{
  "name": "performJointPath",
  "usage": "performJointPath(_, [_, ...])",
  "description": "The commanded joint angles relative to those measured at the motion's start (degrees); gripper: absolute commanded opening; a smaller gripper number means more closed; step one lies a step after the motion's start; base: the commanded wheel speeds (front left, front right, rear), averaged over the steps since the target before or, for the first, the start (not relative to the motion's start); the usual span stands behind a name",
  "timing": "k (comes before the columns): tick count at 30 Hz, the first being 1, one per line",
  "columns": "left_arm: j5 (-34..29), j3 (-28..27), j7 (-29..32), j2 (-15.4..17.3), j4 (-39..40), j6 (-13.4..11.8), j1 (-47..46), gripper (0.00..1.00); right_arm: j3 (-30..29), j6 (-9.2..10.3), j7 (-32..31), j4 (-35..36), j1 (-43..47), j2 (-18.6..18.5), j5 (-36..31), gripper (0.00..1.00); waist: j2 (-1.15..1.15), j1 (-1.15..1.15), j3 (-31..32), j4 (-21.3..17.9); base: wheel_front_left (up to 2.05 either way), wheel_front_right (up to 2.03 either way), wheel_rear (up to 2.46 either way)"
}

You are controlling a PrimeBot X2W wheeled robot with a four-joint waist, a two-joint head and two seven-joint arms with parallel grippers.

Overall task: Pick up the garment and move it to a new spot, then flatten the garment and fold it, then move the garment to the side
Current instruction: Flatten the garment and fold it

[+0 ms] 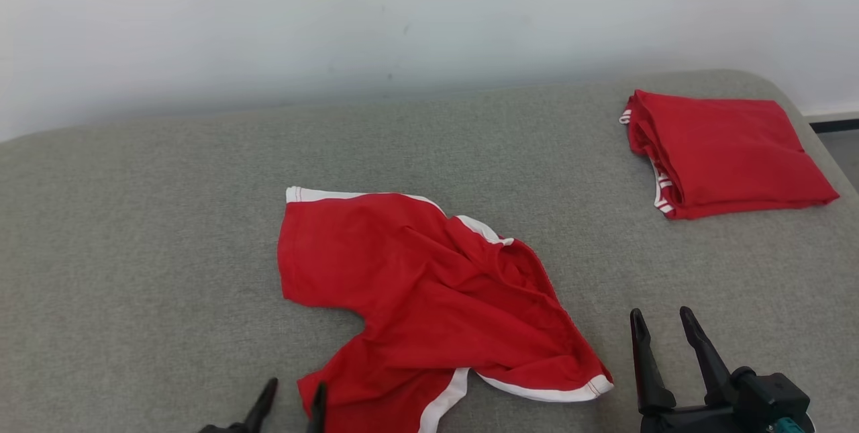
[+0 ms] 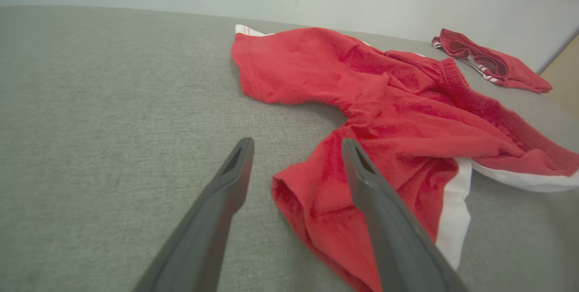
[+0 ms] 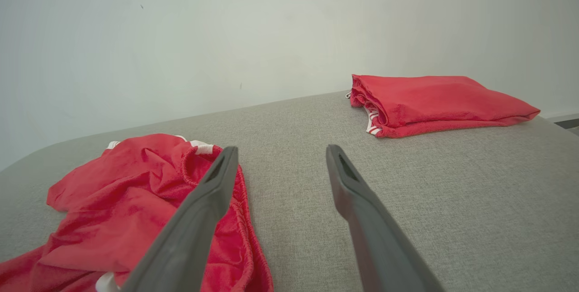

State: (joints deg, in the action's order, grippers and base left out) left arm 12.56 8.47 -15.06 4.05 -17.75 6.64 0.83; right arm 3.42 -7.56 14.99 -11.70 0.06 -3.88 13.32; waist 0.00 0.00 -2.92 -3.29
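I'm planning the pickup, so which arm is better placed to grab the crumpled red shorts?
Probably left. The left gripper, open, has one finger over the near leg of the shorts; the right gripper, also open, stands beside them over bare cushion.

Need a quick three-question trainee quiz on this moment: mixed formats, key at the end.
1. True or false: the left gripper is shut on the crumpled red shorts with white trim.
2. Multiple choice: in the head view, where on the grey fabric surface does the neatly folded red garment lie? A) far right B) far left C) near centre
3. Fill in: the right gripper is ___ (open or shut) and holds nothing.

Key: 1 false, it is open with nothing gripped; 2 A; 3 open.
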Motion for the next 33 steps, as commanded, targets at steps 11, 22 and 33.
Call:
performJointPath(11, [2.5, 2.9, -0.1, -0.2, -10.7, 0.7, -4.0, 0.39, 0.0, 0.19, 0.3, 0.1, -1.2, 0.0, 0.1, 1.0, 0.0, 0.0, -2.4, -2.9, 0.0, 0.0, 0.0])
performJointPath(22, [3.1, -0.6, -0.1, 5.0, -8.8, 0.7, -12.1, 0.0, -0.2, 0.19, 0.3, -0.1, -1.5, -0.2, -0.1, 1.0, 0.0, 0.0, -2.5, -3.2, 0.0, 0.0, 0.0])
performJointPath(33, [3.4, -3.1, -0.1, 9.8, -13.0, 0.7, -17.2, 0.61, 0.0, 0.19, 0.3, -0.7, -1.2, 0.1, 0.3, 1.0, 0.0, 0.0, -1.9, -4.9, 0.0, 0.0, 0.0])
